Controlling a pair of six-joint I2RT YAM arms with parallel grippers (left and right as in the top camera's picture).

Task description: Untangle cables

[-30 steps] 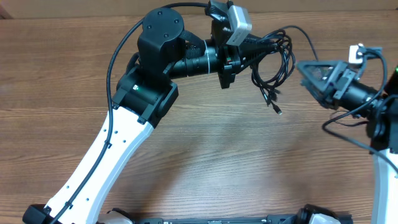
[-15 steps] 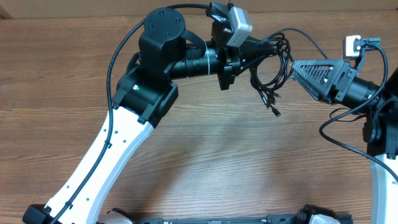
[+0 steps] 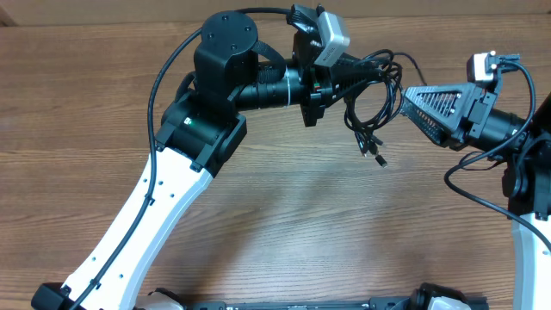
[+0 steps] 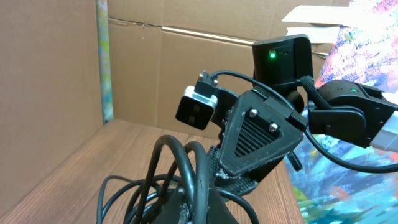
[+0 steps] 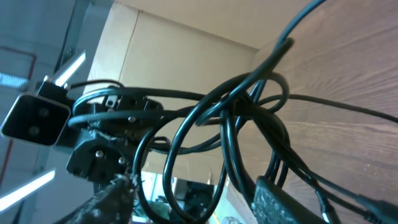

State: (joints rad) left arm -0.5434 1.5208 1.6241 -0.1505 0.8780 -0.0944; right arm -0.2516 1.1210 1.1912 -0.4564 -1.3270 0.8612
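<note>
The right gripper has advanced from 3 o'clock onto the cables hanging above the table's 1 o'clock sector, its fingers narrowing but still apart around strands. The left gripper stays clamped on the bundle, so a second grasp for pulling loops free appears imminent.

White-and-black left arm stretched up the table, bent right at its black elbow, wrist level, black two-finger left gripper clamped on thin black cables, black right arm pointing left, ribbed black right gripper close opposite, jaws parted.
</note>
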